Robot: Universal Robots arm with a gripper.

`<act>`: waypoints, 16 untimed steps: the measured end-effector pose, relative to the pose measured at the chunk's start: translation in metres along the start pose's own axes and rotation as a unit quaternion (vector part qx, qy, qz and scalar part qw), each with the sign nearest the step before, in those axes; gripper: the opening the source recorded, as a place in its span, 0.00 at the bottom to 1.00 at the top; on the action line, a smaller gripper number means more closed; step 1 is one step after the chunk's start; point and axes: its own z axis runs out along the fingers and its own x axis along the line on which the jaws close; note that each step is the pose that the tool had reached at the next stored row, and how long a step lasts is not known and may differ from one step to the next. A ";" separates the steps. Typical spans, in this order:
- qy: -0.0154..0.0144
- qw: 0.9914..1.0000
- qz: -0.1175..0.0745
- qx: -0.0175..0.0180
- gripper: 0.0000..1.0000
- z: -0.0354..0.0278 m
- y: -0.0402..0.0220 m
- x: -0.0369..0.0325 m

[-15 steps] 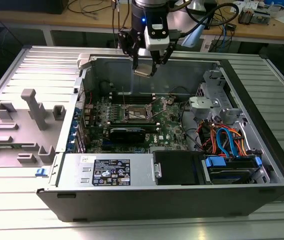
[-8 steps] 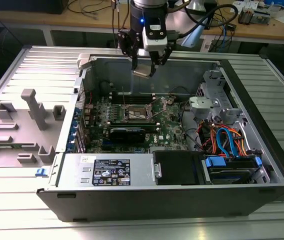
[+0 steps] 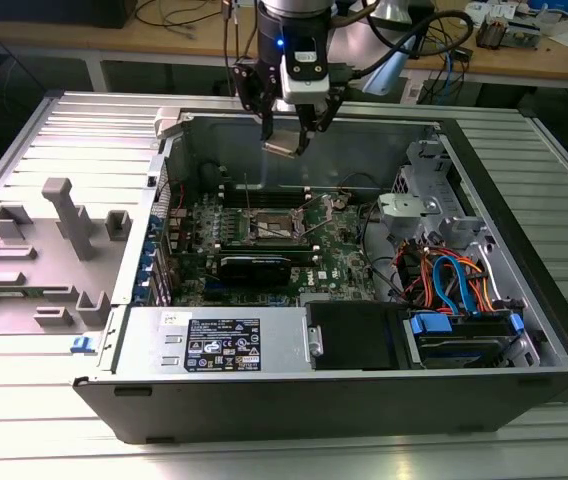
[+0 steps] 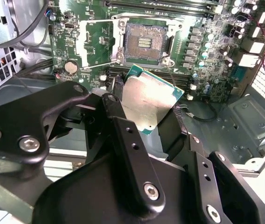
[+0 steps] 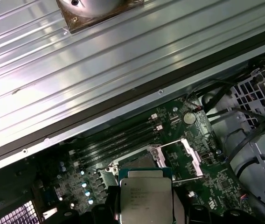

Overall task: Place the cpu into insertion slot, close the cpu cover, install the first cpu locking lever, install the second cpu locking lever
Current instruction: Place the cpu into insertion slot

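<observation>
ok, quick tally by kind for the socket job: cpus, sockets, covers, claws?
cpu: 1, gripped in the claw above the board
insertion slot: 1, pin field bare
cpu cover: 1, swung open
claw: 1
Total: 4

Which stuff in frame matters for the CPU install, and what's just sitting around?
Job:
- gripper, shut on the cpu, held in the air
- insertion slot, empty
- cpu cover, swung open

Lying about:
- power supply
- orange and blue cables
- grey fixture tray, at the exterior view's left
</observation>
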 end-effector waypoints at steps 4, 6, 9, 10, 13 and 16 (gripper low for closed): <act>0.000 1.000 0.006 0.000 0.54 0.0007 -0.0011 0.0014; -0.001 1.000 0.008 0.000 0.54 0.0010 -0.0016 0.0019; -0.001 1.000 0.014 0.000 0.54 0.0016 -0.0027 0.0034; -0.001 1.000 0.017 0.000 0.54 0.0016 -0.0028 0.0035; -0.002 1.000 0.026 0.000 0.54 0.0024 -0.0030 0.0040; -0.003 0.999 0.032 -0.001 0.54 0.0029 -0.0033 0.0045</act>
